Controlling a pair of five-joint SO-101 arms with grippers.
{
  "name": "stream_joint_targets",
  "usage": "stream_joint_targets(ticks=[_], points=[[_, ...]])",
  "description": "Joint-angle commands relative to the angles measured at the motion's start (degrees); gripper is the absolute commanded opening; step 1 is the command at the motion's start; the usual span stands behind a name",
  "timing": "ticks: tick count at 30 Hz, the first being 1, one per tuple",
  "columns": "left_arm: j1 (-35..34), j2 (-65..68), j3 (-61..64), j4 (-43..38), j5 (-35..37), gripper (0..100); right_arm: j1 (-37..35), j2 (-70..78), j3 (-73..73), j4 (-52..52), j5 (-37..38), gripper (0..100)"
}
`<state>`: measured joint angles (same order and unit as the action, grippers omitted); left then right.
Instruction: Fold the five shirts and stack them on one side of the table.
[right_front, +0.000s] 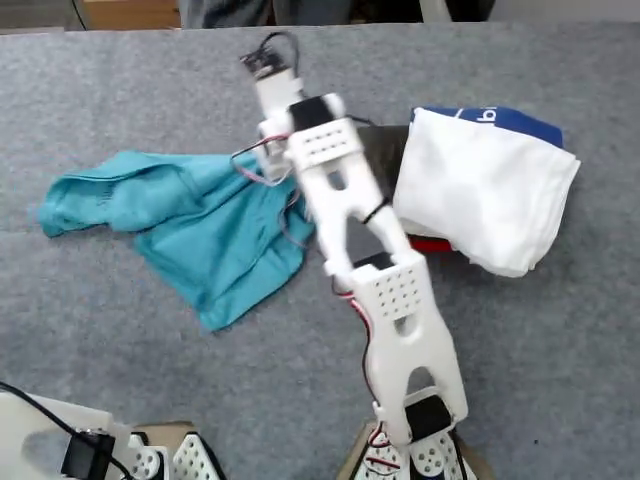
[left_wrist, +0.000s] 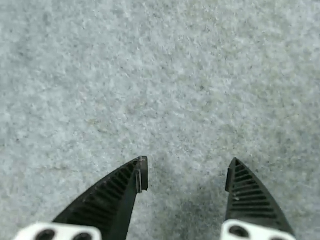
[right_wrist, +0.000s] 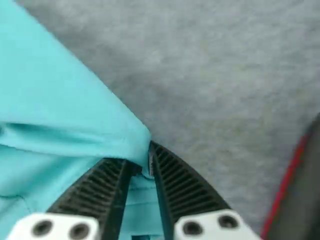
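Crumpled teal fabric shirt (right_front: 190, 215) lies left of centre in the high view, unfolded on the grey felt-covered tabletop (right_front: 110, 330). One lobe runs toward the left edge, another toward lower centre. Right end effector (right_wrist: 150, 156) is clenched on a hem corner at the shirt's right side. Cloth is pinched between the ribbed jaws, with a fold peaking just above the tips.

Handling, my read: light, limp, no stiffness, so it will drape and drag instead of holding shape. Felt looks grippy (expect snagging and bunching, not sliding). A one-corner hold will likely just pull it into a rope. Better to take hem or shoulder corners at two points and spread it flat first. The thin edge pinch could slip under tension.

Left end effector (left_wrist: 185, 172) is released, jaws wide apart over bare tabletop with nothing between them, so it is free for a second corner.

Around: a pile at the right of the high view.
- Folded white cloth shirt (right_front: 485, 190) on top.
- Blue folded shirt (right_front: 500, 118) under it, upper right.
- Red fabric edge (right_front: 432, 244) poking out at lower left.
- Dark garment (right_front: 385, 150) on the left side.

The pile sits near the teal shirt, with the white right arm (right_front: 400, 300) crossing between them. In the way: the arm's links overhang the pile's left side, so a swing rightwards risks clipping the white top layer.
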<state>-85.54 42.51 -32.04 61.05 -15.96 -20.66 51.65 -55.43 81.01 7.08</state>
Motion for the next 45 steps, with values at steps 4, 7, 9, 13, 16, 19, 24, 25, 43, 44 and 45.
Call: stream_joint_targets(ticks=[4, 7, 9, 13, 16, 19, 24, 25, 43, 44, 45], points=[[1.10, -0.70, -7.34, 6.59, -0.62, 27, 2.64, -0.84, -3.91, -2.64, 2.46, 14.2], [1.54, -0.70, -7.43, 7.21, -0.62, 24, 1.49, -1.54, -8.40, 2.02, 2.46, 28.1], [1.54, -0.79, -7.69, 7.74, -0.62, 24, 0.88, -1.98, -12.26, 5.01, 2.46, 30.3], [1.63, -0.97, -7.78, 11.43, -4.40, 24, -0.26, -1.89, -23.78, 12.31, 2.46, 23.8], [2.07, -0.79, -7.52, 13.80, -5.80, 24, -1.14, -1.89, -32.31, 19.87, 2.46, 14.2], [2.07, -0.70, -7.16, 14.15, -5.80, 24, -1.23, -2.15, -36.44, 20.31, 2.37, 3.9], [2.15, -0.70, -7.60, 13.98, -5.98, 24, -8.18, -6.20, -35.12, 20.31, 2.64, 6.1], [2.15, -0.70, -7.69, 13.98, -6.07, 24, -10.29, -7.69, -33.63, 20.31, 2.73, 7.5], [2.51, -0.70, -7.16, 14.15, -6.07, 24, -36.92, -28.88, 35.30, 14.33, 34.11, 11.3], [2.51, -0.70, -7.16, 14.15, -6.07, 24, -37.98, -28.53, 36.00, 13.89, 34.55, 11.9], [2.59, -0.70, -7.16, 14.07, -6.07, 24, -38.86, -28.09, 36.35, 13.36, 34.55, 13.6]])
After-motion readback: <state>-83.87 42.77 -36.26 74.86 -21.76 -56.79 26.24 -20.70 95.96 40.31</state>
